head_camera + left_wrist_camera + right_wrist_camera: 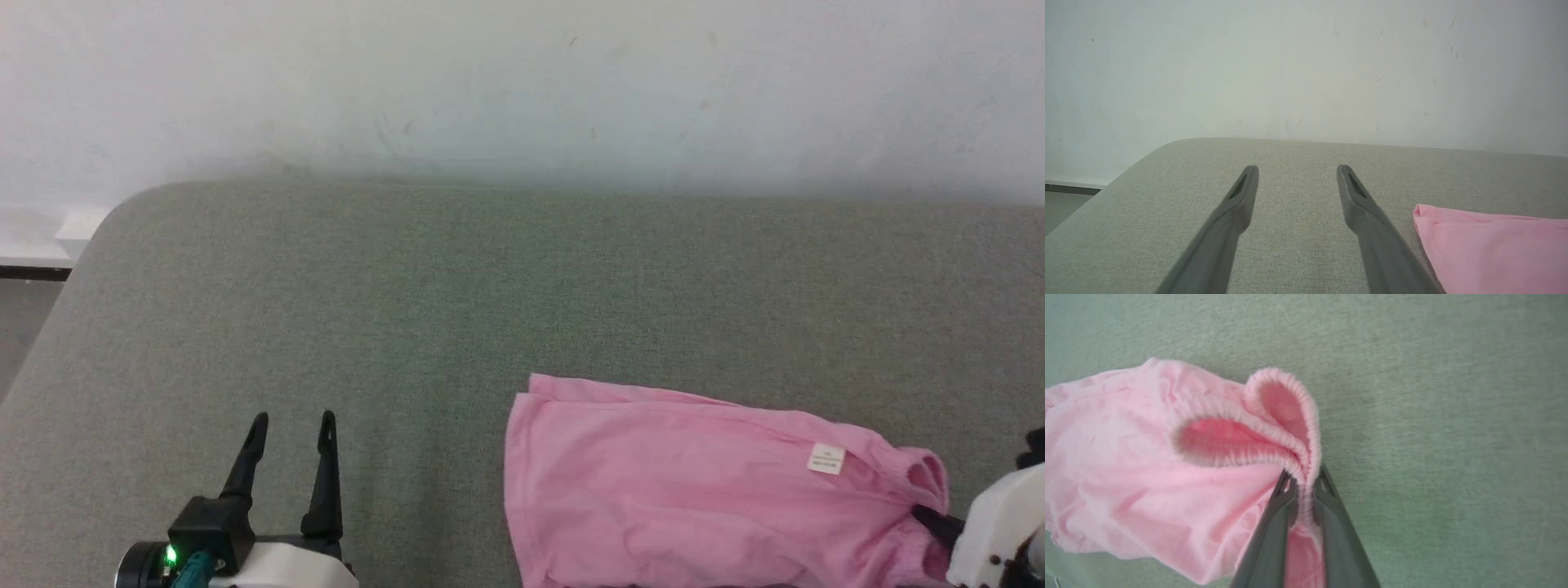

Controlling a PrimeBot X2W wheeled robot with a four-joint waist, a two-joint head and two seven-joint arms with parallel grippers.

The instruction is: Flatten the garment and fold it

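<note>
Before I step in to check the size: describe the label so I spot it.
On the grey-green surface lies the pink garment. Near its right end, by the gathered opening, sits the label: a small white rectangle, the only patch not pink.

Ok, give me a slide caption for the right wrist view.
Right jaws shut on the elastic edge of the garment, bunched on a grey-green surface.
</note>
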